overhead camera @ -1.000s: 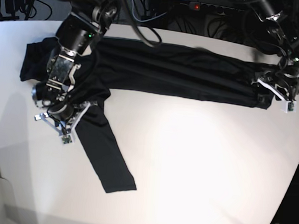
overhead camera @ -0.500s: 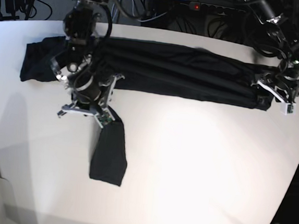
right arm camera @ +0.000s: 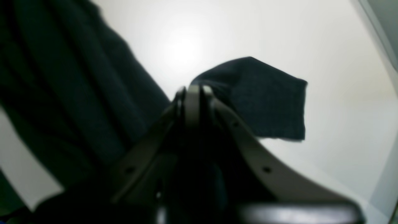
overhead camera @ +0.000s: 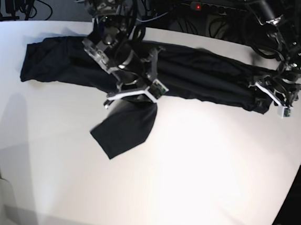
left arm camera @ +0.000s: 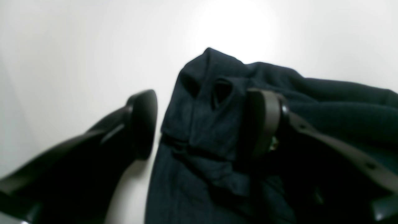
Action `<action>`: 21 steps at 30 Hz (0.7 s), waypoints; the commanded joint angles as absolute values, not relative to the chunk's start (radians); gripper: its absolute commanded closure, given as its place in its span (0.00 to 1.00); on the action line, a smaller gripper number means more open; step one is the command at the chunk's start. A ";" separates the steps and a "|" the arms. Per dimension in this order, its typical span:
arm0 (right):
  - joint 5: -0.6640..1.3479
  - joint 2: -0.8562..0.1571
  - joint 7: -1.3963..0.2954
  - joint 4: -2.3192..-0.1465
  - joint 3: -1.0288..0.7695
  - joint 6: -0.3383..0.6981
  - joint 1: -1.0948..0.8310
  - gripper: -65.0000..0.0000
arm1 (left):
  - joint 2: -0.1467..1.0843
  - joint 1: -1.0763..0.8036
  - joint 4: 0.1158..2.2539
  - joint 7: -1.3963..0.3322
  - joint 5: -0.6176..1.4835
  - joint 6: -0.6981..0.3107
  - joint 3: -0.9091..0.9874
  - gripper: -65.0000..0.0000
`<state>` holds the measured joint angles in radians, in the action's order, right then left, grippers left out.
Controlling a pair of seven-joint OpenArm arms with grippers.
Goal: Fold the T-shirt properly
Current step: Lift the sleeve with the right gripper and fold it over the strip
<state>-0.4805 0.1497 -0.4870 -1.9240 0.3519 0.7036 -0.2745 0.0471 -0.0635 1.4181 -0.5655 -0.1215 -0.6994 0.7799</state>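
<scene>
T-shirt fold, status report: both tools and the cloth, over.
Right tool shut on the sleeve, lifted over the table. Left tool open, straddling the T-shirt end. Nothing in the way.

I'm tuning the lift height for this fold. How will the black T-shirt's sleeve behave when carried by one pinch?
Probably floppy: the sleeve hangs limp below the shut right gripper. It likely bunches rather than staying flat, as the T-shirt already lies in long wrinkled folds on the table. It looks thin and light, so it may swing.
</scene>
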 commanded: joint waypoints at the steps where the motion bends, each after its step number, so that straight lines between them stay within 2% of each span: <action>1: -0.470 0.157 -0.466 -1.943 0.367 0.698 -0.269 1.00 | 0.053 -0.050 1.428 -0.584 -0.153 -0.698 0.773 0.38; 21: -0.469 0.157 -0.464 -1.945 0.503 0.698 -0.387 1.00 | 0.054 -0.041 1.359 -0.578 -0.159 -0.698 0.769 0.38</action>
